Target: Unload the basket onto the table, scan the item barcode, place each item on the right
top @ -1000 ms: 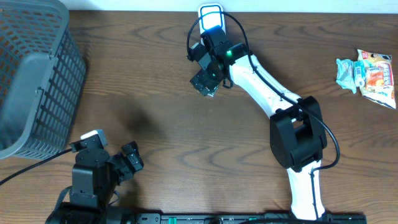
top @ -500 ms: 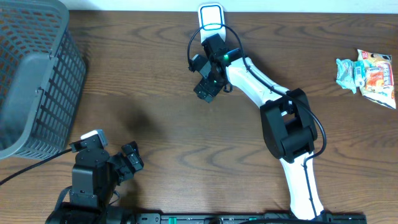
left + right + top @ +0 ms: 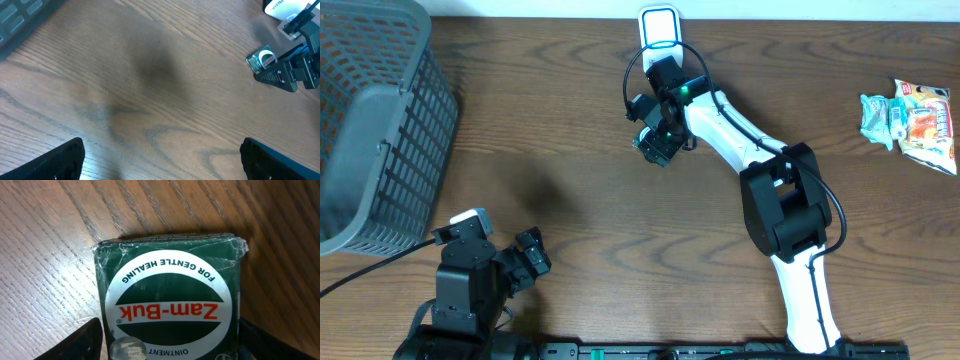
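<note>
The item is a dark green Zam-Buk ointment box with a white oval label, resting on the wooden table. My right gripper is part open around it, one finger on each side. From overhead, the right gripper sits just below the white scanner at the table's far edge. The left wrist view shows the box in those black jaws, below the scanner. No barcode shows on the faces in view. My left gripper stays open near the front left, with bare wood between its fingers.
A grey slatted basket fills the back left corner. Several snack packets lie at the far right. Brown wood spreads between the two arms.
My right gripper has narrowed from wide open around the box, and its arm has shifted slightly. The left arm has not moved.
</note>
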`<state>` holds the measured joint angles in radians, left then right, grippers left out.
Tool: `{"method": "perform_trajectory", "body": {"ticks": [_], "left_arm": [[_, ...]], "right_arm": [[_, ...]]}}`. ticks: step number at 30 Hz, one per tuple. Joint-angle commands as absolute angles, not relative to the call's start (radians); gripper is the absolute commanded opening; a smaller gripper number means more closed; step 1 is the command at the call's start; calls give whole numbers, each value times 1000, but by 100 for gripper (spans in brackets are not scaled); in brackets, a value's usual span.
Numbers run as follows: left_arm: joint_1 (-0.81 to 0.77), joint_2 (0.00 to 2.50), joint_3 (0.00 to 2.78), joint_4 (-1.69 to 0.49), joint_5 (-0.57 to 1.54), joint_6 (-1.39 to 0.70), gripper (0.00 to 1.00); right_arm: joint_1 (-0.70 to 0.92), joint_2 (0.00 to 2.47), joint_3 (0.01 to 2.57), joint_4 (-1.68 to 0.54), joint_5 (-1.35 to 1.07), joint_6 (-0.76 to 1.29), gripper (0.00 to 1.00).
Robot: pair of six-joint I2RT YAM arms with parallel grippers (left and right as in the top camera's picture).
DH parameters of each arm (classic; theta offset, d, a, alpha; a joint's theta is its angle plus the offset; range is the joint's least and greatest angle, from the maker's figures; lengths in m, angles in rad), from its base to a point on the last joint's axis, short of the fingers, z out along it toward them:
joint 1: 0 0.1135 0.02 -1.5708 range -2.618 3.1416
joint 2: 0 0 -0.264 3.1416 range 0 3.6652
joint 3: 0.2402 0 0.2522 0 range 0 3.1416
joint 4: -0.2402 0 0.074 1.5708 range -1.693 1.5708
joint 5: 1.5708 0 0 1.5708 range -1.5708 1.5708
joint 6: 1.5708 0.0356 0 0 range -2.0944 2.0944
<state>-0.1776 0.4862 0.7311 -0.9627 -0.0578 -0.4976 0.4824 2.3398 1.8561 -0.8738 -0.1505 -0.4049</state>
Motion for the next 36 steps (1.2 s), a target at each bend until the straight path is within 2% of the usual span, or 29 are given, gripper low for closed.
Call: {"method": "perform_trajectory", "body": {"ticks": [1, 6, 9, 14, 18, 22, 30, 36], "left_arm": [[-175, 482, 733, -964, -60, -495, 98], [-176, 482, 733, -964, -60, -495, 98], [-175, 482, 733, -964, -60, -495, 98], [-176, 482, 733, -964, -60, -495, 98], [-175, 482, 733, -964, -60, -495, 98], [-175, 482, 733, -964, -60, -495, 98], [-175, 482, 733, -964, -60, -495, 98], [-176, 482, 733, -964, -60, -495, 97]], "right_arm": [[484, 2325, 1853, -879, -162, -371, 74], [486, 2297, 1875, -838, -156, -370, 75], [486, 2298, 1876, -804, -157, -371, 80], [486, 2327, 1876, -786, -173, -371, 73], [486, 2355, 1876, -793, -218, -371, 74], [487, 2356, 1876, -813, -219, -371, 61], [487, 2357, 1875, -849, -190, -370, 52], [485, 2346, 1904, -822, -176, -249, 41]]}}
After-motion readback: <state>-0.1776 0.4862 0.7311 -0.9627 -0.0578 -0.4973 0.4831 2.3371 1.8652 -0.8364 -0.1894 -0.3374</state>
